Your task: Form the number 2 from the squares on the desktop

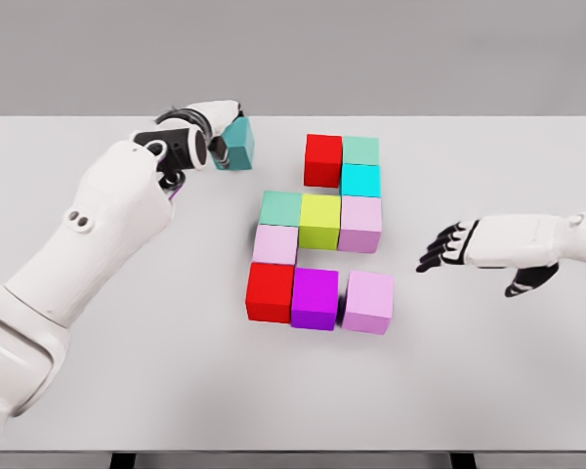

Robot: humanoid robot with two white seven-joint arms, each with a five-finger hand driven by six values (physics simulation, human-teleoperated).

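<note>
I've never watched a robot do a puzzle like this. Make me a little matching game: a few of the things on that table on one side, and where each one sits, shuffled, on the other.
Things:
1. teal cube
2. yellow-green cube
3. purple cube
4. right hand

Places:
A. middle of the bottom row of the figure
B. open over bare table, right of the cubes
C. gripped by the left hand, left of the figure
D. centre of the figure's middle row

Pairs: 1-C, 2-D, 3-A, 4-B

Left robot hand [211, 132] apparently grips teal cube [236, 144] beside block cluster [320, 234].
</note>
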